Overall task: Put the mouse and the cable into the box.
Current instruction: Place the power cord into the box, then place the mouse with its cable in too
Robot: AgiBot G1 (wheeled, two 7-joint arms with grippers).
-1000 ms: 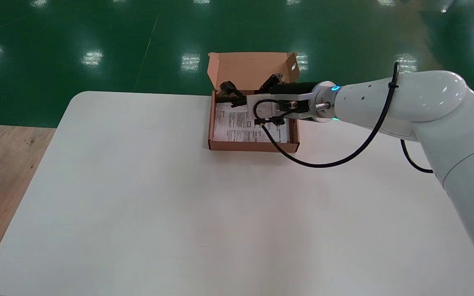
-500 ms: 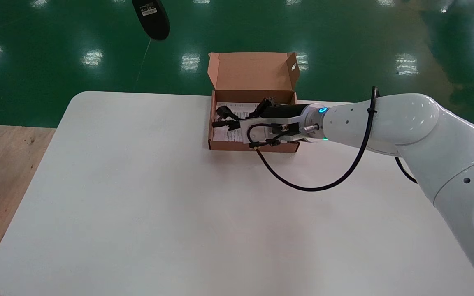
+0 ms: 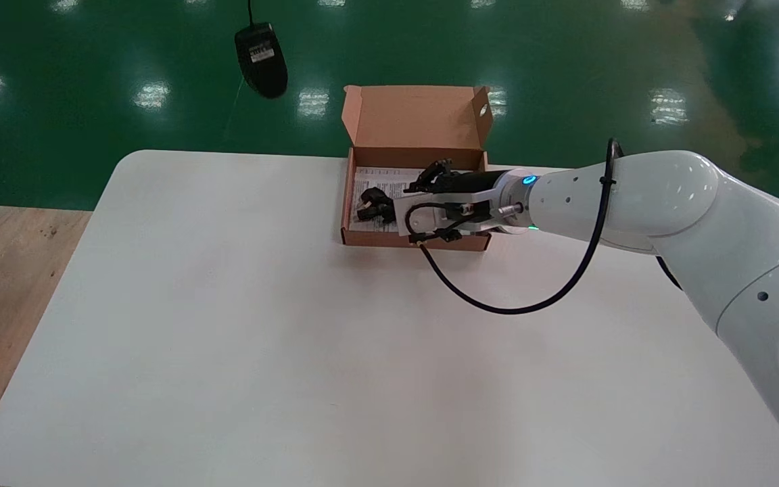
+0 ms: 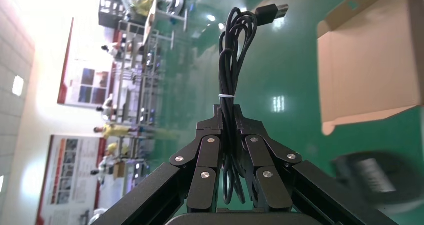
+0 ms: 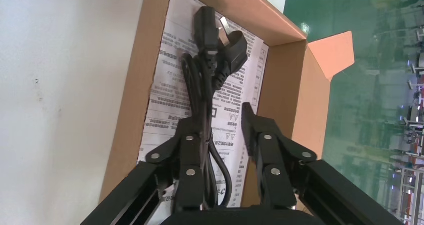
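Black coiled cable [image 5: 210, 50] lies in box [image 5: 132, 100] by open right jaws; left jaws clamp mouse cord [image 4: 228, 75]

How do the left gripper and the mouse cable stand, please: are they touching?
Touching. The left wrist view shows the left gripper shut on the bundled mouse cable, which runs between its fingertips with no gap.

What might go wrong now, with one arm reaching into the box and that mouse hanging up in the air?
1. The power cable runs right beside one finger of the open right tool in the box; withdrawing may snag it back out.
2. The mouse dangles from its cord bundle, gripped by the left tool; it may swing and knock the box's flap.
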